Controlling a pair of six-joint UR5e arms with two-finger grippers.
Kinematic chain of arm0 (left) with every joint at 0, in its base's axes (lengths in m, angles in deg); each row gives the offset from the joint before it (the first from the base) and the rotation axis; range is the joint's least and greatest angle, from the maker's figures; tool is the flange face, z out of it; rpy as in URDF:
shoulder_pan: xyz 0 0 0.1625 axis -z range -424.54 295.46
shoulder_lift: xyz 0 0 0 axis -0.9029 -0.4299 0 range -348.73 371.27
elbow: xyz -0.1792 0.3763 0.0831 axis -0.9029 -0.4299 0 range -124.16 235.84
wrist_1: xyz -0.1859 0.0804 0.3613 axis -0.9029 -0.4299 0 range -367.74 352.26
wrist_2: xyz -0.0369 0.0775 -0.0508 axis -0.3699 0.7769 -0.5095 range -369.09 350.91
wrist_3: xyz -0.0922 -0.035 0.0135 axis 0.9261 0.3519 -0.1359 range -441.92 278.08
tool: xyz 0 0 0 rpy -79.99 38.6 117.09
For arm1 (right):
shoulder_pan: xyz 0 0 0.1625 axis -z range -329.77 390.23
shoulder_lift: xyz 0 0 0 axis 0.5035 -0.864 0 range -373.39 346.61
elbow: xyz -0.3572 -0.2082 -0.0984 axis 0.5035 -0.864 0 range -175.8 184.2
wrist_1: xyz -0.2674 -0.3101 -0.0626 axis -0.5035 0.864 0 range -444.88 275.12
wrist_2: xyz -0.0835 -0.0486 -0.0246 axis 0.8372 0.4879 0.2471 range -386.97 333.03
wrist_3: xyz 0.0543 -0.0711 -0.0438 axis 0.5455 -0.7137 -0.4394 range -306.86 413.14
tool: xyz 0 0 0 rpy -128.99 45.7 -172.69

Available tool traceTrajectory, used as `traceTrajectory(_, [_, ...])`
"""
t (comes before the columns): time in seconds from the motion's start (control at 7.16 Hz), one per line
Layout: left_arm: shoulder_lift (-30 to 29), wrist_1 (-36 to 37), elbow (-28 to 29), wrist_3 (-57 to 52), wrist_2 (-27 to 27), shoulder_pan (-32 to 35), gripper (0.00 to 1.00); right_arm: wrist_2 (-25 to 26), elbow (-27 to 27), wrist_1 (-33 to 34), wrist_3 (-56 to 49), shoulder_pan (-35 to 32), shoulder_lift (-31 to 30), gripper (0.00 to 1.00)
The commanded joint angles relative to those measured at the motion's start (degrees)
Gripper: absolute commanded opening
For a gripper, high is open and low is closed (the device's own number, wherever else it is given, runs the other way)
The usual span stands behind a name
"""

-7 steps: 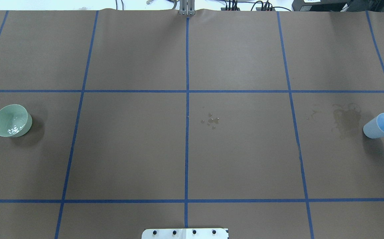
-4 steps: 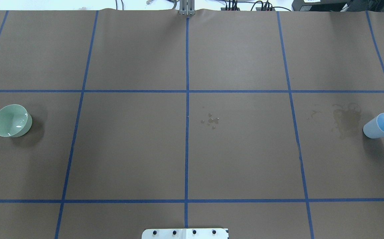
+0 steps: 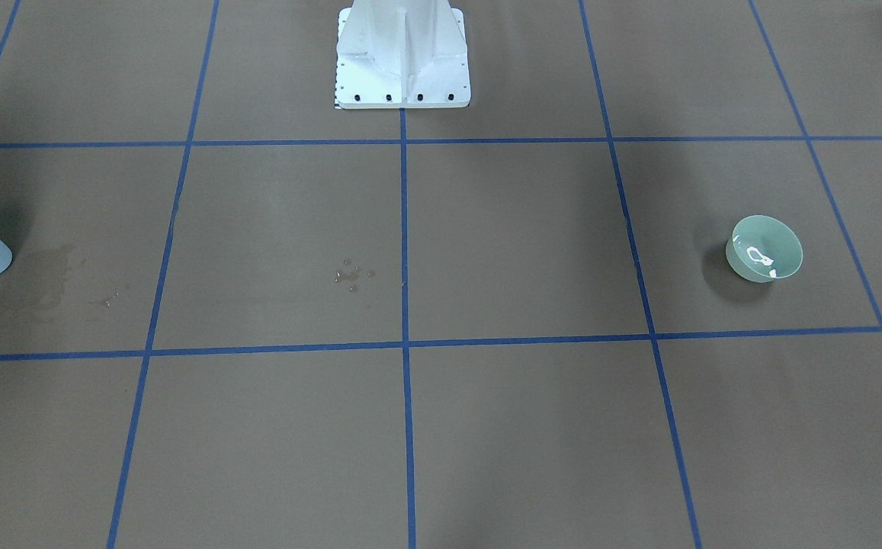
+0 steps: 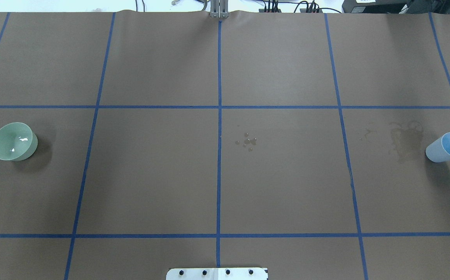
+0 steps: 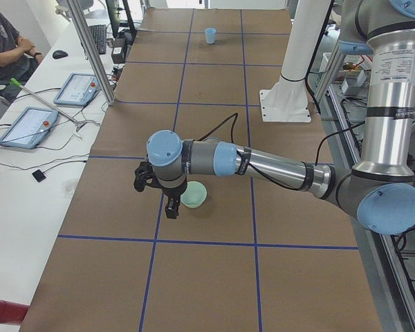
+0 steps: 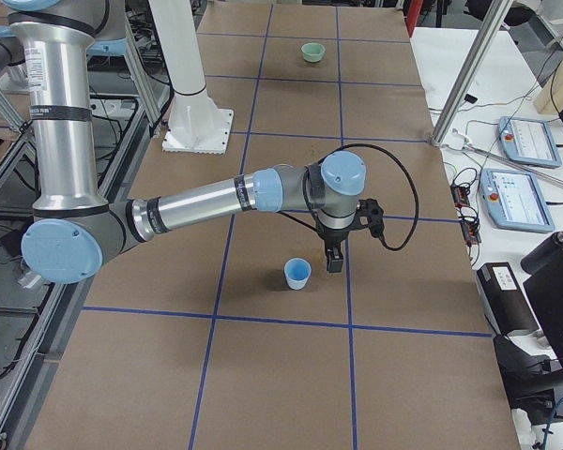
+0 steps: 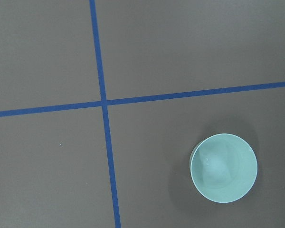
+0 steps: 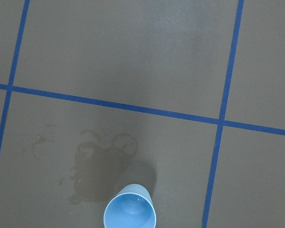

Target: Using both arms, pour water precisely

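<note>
Our left gripper (image 5: 171,207) hangs high above the table near the green bowl (image 4: 14,141), and our right gripper (image 6: 332,261) hangs high above the table near the blue cup (image 4: 447,147). Both show only in the side views, so we cannot tell whether either is parted or closed. Bowl and cup stand free on the table (image 4: 151,175). Over the last second the glints on the water (image 4: 23,139) in the bowl shrink from a scatter to two. We judge the surface is settling and the pour probably done. Droplets (image 4: 247,141) and a damp stain (image 4: 403,144) lie unchanged. Lettering on the left arm (image 5: 391,69) is too small to read.
</note>
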Motion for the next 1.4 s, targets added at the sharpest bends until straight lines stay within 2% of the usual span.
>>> traceTrajectory(0.0, [0.8,0.0,-0.7,0.1,3.8,0.3,1.00,0.1,-0.4,0.0,0.3,-0.9,-0.2,0.99])
traceTrajectory(0.84, [0.9,0.3,-1.0,1.5,3.7,0.0,1.00,-0.4,-0.3,-1.1,0.3,-1.8,-3.9,0.99])
traceTrajectory(1.26, [1.4,0.1,-0.9,1.6,3.2,-0.1,1.00,-0.4,0.1,-1.1,0.4,-1.9,-4.0,0.99])
